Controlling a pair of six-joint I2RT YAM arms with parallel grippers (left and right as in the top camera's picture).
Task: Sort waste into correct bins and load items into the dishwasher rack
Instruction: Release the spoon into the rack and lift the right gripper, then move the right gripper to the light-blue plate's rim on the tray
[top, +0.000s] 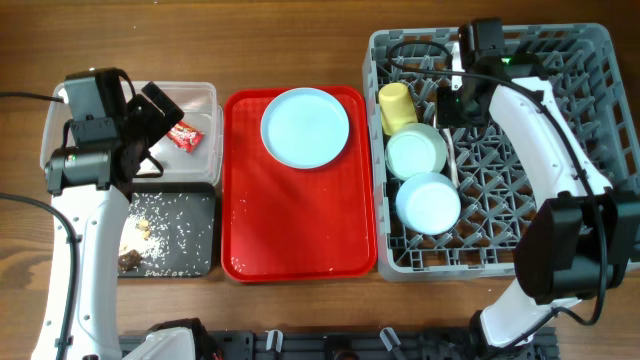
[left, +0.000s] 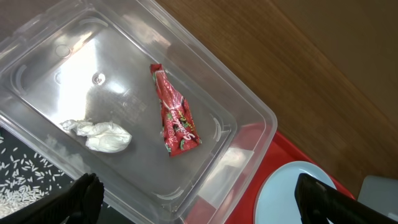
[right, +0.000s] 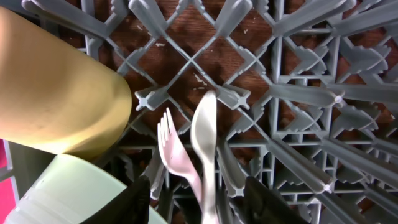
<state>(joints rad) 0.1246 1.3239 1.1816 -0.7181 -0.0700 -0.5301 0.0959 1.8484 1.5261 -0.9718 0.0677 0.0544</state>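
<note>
wood table (top: 300, 40) | left gripper (left: 199, 196) spread above tub (left: 249, 106) | right gripper (right: 198, 200) parted around fork (right: 174, 149), spoon (right: 205, 130) in rack (right: 298, 93)

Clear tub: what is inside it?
The clear tub holds a red snack wrapper and a crumpled white tissue, lying apart. From overhead, the left arm covers the tissue.

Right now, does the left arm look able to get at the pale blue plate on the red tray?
Probably yes. The pale blue plate lies alone on the red tray with nothing on it, and the left gripper hangs open over the clear tub beside that tray.
</note>
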